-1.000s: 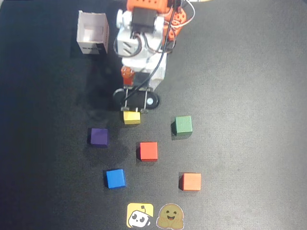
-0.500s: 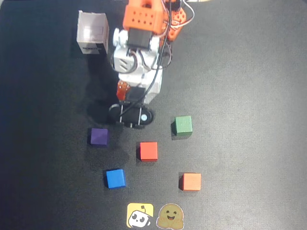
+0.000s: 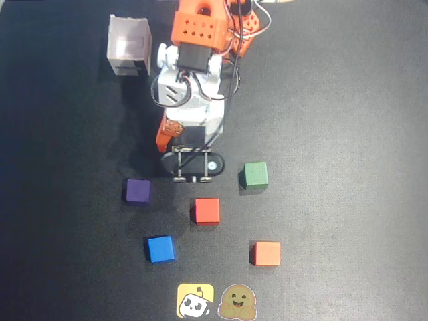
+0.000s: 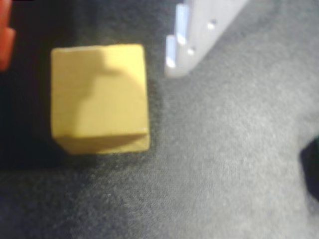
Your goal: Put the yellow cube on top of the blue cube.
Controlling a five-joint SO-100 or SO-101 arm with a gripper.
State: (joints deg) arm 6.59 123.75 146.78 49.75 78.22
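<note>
Filling the wrist view — matte yellow cube (image 4: 98, 94), part-shadowed

Arm (image 3: 194, 100) hides yellow cube (image 4: 99, 97) overhead

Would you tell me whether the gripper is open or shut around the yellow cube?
Open: in the wrist view the yellow cube sits flat on the mat, with a gap to the white finger.

Yellow cube (image 4: 98, 94); blue cube (image 3: 160, 249); dark grey table (image 3: 348, 120).
</note>
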